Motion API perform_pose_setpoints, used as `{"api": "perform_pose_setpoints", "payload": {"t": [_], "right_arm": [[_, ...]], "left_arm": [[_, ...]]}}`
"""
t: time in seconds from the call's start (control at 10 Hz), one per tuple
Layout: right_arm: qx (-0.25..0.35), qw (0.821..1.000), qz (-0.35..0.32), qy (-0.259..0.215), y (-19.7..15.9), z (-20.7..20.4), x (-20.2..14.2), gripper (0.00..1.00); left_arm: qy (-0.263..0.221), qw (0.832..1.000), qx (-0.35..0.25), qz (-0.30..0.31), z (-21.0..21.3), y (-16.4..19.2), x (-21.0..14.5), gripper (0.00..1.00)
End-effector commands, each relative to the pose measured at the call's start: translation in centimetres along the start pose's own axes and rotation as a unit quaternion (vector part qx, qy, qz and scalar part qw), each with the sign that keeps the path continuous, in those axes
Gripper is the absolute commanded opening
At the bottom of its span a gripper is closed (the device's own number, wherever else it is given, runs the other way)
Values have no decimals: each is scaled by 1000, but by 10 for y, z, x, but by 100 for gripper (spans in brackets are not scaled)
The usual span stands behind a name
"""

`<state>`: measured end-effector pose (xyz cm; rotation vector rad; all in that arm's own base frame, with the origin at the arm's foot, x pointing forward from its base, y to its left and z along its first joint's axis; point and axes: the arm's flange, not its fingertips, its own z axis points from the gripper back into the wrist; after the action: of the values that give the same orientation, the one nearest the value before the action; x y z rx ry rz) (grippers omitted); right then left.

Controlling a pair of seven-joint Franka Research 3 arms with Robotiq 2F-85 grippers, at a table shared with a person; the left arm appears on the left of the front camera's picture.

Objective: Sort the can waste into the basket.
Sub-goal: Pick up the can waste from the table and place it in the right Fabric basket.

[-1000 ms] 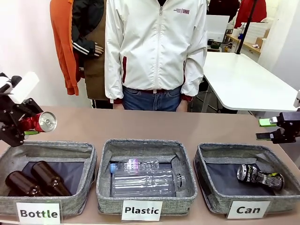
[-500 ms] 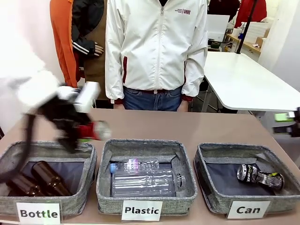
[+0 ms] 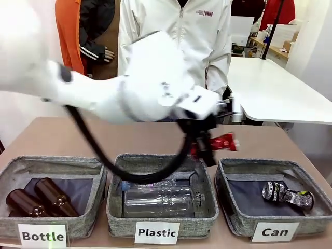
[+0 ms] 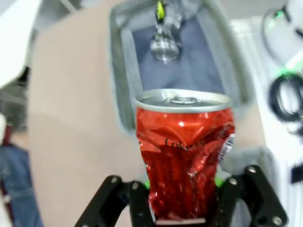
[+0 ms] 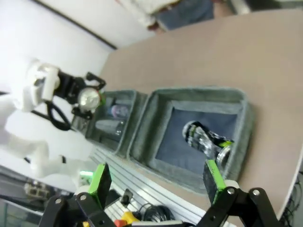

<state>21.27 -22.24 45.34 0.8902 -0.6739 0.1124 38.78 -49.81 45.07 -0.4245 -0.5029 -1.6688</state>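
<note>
My left arm reaches across the table, and its gripper point(image 3: 210, 146) is shut on the red dented can point(image 3: 224, 141), held in the air just beyond the far left corner of the "Can" basket point(image 3: 236, 218). In the left wrist view the red can point(image 4: 184, 151) stands between the fingers of the left gripper point(image 4: 182, 198), with the basket point(image 4: 120, 85) ahead. The black can point(image 3: 288, 195) lies inside the basket on its dark lining. In the right wrist view my right gripper point(image 5: 156, 182) is open, raised off to the right of the basket point(image 5: 140, 127) and the black can point(image 5: 206, 139).
The "Plastic" bin point(image 3: 155, 158) in the middle holds clear bottles point(image 3: 161, 199). The "Bottle" bin point(image 3: 52, 162) at the left holds two brown bottles point(image 3: 36, 199). A person in a white jacket point(image 3: 207, 46) stands at the far edge. My left arm's cable hangs over the Plastic bin.
My left arm has swung from the far left, past the Bottle and Plastic bins, carrying the red can toward the Can basket. The right gripper has drawn out of the front view.
</note>
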Motion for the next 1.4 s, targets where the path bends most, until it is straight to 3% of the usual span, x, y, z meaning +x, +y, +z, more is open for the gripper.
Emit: {"api": "perform_pose_setpoints", "payload": {"t": [0.0, 0.1, 0.2, 0.3, 0.5, 0.9, 1.0, 1.1, 1.2, 1.3], "right_arm": [[11, 999, 20, -26, -20, 32, -20, 100], [5, 999, 19, -39, -26, 43, -30, 100], [7, 998, 24, -54, -31, 48, -36, 100], [-2, 999, 8, -38, -18, 34, -28, 100], [-2, 999, 8, -38, -18, 34, -28, 100], [-2, 999, 8, -38, -18, 34, -28, 100], [-2, 999, 8, -38, -18, 34, -28, 100], [-2, 999, 8, -38, -18, 34, -28, 100], [-2, 999, 8, -38, -18, 34, -28, 100], [-2, 999, 8, -38, -18, 34, -28, 100]], "left_arm": [[-22, 1000, 4, -13, -43, 14, 59, 0], [-27, 999, 24, -17, -67, 14, 84, 0], [-14, 1000, 7, -23, -88, 16, 99, 0], [-6, 1000, -5, -20, -106, 18, 110, 0], [29, 996, -63, -63, -129, 22, 118, 0], [15, 994, -83, -67, -133, 29, 117, 0], [14, 993, -91, -69, -132, 30, 116, 60], [12, 994, -87, -69, -130, 30, 115, 60], [11, 994, -84, -65, -128, 30, 114, 100], [13, 995, -80, -64, -127, 29, 113, 64]]}}
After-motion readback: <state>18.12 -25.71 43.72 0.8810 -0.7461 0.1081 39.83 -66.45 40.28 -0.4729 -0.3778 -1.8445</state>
